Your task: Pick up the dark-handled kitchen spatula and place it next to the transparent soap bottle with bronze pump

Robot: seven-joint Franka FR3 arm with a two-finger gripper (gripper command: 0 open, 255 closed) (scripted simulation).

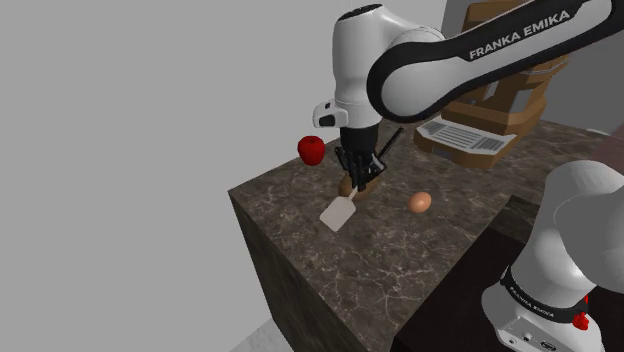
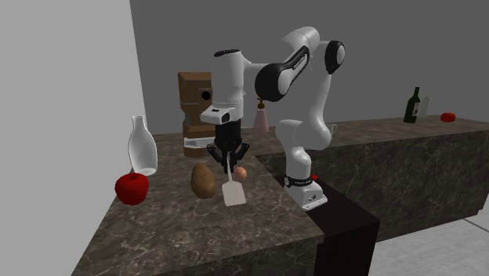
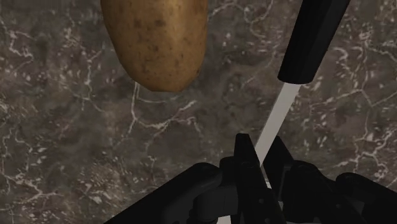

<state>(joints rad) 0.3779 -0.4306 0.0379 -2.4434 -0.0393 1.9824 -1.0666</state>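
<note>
Over the dark counter [image 1: 300,262] the arm [image 1: 420,70] points down, jaws clasping a spatula [image 1: 339,211].

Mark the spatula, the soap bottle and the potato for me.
spatula [image 2: 233,194], second exterior view, on its blade.
soap bottle [image 2: 260,121], second exterior view, on its body.
potato [image 3: 159,38], wrist view, on its middle.

The bench [image 1: 330,275] is veined in white over dark brown, the potato [image 3: 156,38] is speckled tan, and the spatula [image 1: 338,212] is coloured black at its handle, pale at its blade.
</note>
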